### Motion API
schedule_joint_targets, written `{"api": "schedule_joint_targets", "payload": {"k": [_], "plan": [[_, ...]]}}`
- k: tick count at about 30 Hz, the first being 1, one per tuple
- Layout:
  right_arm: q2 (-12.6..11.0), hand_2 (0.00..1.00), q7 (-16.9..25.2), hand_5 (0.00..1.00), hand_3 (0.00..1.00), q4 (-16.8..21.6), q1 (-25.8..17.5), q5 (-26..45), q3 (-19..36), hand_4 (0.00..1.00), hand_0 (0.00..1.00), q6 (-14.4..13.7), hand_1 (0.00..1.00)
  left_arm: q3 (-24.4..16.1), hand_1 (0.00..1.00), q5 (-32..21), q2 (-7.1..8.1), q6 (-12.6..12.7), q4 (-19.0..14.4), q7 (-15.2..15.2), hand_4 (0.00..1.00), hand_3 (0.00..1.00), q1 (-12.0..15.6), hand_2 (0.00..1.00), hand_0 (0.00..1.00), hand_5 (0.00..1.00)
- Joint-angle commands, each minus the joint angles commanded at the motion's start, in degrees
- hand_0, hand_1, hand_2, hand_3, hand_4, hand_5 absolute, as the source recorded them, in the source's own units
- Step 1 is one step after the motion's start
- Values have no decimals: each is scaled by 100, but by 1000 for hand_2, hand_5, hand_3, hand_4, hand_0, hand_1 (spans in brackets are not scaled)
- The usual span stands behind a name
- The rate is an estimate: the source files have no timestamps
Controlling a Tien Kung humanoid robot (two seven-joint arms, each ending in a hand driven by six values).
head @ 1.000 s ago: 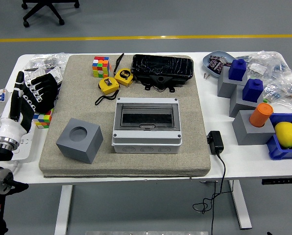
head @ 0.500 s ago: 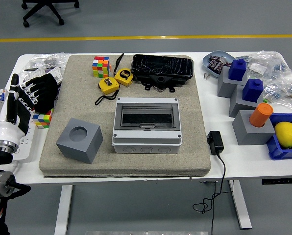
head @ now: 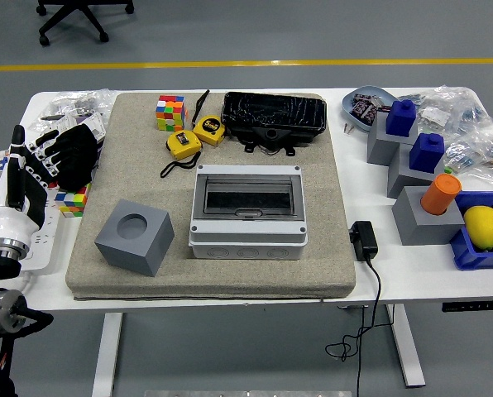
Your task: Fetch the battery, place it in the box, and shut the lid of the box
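My left hand hovers open and empty at the counter's left edge; the box sits shut, the battery unfetched.

The white surface carries a large beige mat over its middle, and on this mat lie a grey box with a shut clear lid, a grey cube with a round hole, two yellow tape measures, a coloured puzzle cube and a black wrapped case. To the right of the mat, directly on the surface, are a black power adapter with its cable, three grey blocks, a blue bin and clear plastic bags. To the left of the mat lie a black glove, a second puzzle cube and more plastic bags.
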Motion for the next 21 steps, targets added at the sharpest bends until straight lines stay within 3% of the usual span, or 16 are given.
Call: {"api": "schedule_joint_targets", "payload": {"k": [1,2,8,9,13,14,17,20,21], "plan": [[-2,159,8,272,134,0,2,132,-155,303,203,-38,106,9,709,-3,-3,5,-3,-2,998,699,-4,691,737,983],[-3,97,-30,277,51,0,9,119,-264,547,38,-30,8,15,709,-4,-2,11,-4,-2,998,697,-7,690,733,978],[-8,97,-187,277,51,0,34,155,-646,547,38,287,8,44,709,-6,2,43,-4,-1,998,697,-10,690,733,978],[-7,85,-201,340,38,0,33,161,-685,637,19,323,2,45,705,-3,2,47,-3,3,998,699,-8,688,730,962],[-11,85,-224,340,38,0,12,284,-752,637,19,507,2,14,705,12,-11,57,-11,13,998,699,9,688,730,962],[-21,270,-228,452,330,0,8,411,-772,857,196,684,185,2,705,12,-12,63,-14,11,998,697,10,686,730,956],[-39,270,-380,452,330,0,13,456,-746,857,196,1157,185,3,705,17,-3,67,-15,20,998,697,6,686,730,956],[-41,270,-469,452,330,0,20,392,-705,857,196,1321,185,0,705,19,-13,69,-17,24,998,697,-7,686,730,956],[-38,612,-488,579,516,0,21,394,-693,896,685,1346,576,1,703,20,-16,69,-18,25,998,694,-8,686,727,951]]}}
